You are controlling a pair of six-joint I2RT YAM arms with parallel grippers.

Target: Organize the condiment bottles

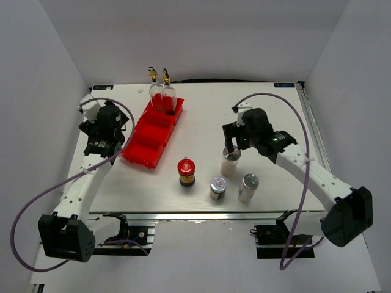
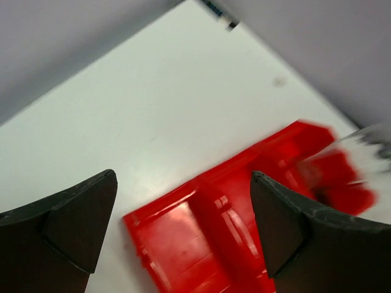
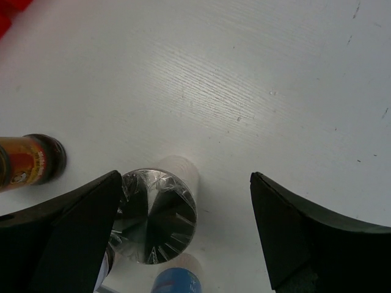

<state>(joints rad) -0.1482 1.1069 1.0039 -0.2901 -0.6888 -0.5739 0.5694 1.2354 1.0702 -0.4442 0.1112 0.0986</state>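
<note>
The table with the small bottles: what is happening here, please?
A sorting job is under way, with a red tray as the target. Both glass cruets already stand in its far compartment. The left tool hangs open and empty near the tray. The right tool is open above one white shaker. The second shaker, the red-lidded jar and the silver-lidded jar wait on the table.

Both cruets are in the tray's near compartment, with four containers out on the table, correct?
No. The top external view shows both cruets in the tray's far compartment, away from the arms. Four containers do stand on the table: red-lidded jar, short jar, two shakers.
</note>
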